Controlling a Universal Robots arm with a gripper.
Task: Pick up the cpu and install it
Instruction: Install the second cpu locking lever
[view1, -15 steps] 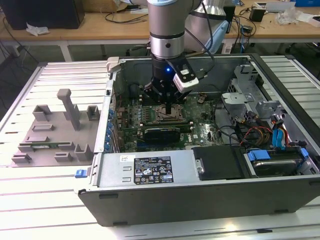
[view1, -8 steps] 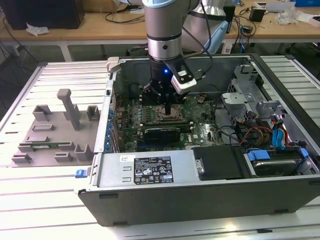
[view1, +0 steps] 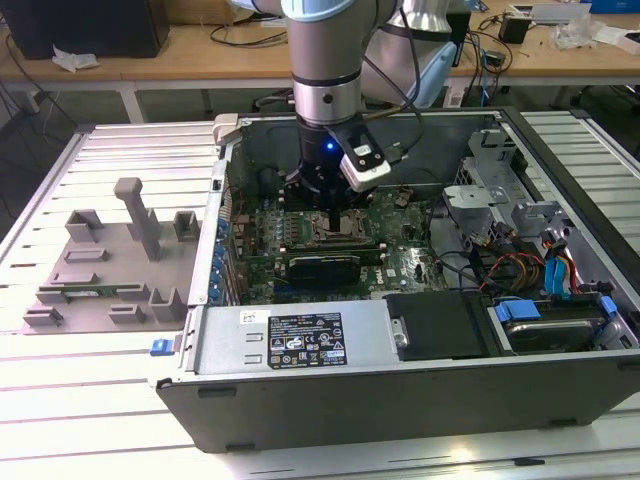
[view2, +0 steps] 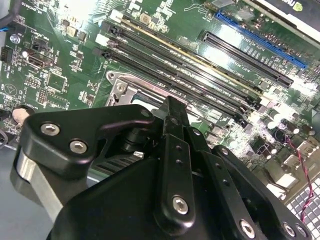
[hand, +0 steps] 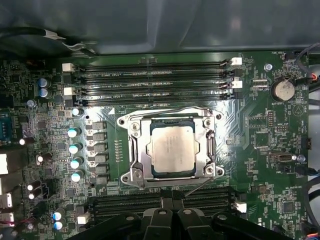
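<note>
The cpu (hand: 172, 148), a small silver square, lies flat inside the socket frame (hand: 134, 156) on the green motherboard in the first wrist view. My gripper (hand: 172, 196) hovers beside the socket with its two black fingers pressed together and nothing between them. In the second wrist view the gripper (view2: 171, 104) points down at the socket frame (view2: 121, 89), hiding the chip. In the exterior view the gripper (view1: 333, 220) is inside the open computer case (view1: 300, 400), just above the motherboard's socket area.
Memory slots (hand: 150, 80) run along both sides of the socket. A black card (view1: 322, 268) and a power supply (view1: 440, 325) sit nearby, and a drive cage with coloured cables (view1: 550, 270) is at the exterior view's right. A grey parts fixture (view1: 110, 265) lies on the table outside the case.
</note>
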